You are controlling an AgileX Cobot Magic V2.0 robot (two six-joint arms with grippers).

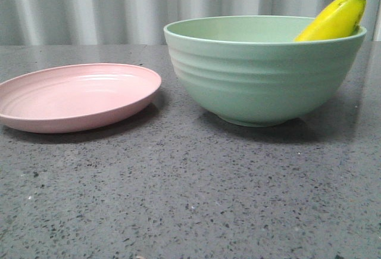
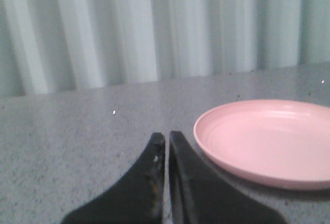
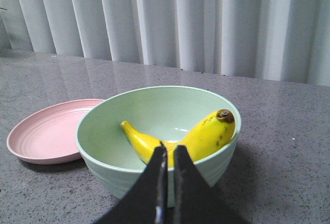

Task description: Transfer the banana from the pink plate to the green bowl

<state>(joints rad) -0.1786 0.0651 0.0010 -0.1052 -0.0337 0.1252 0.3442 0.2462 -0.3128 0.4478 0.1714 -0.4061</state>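
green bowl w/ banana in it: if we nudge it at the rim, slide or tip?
Probably slides. The green bowl is wide and deep on a small foot, sitting on a smooth speckled table, so a low push should move it. A push at the rim could rock it, since the foot is narrow. The banana leans on one side with its end over the rim and may shift.
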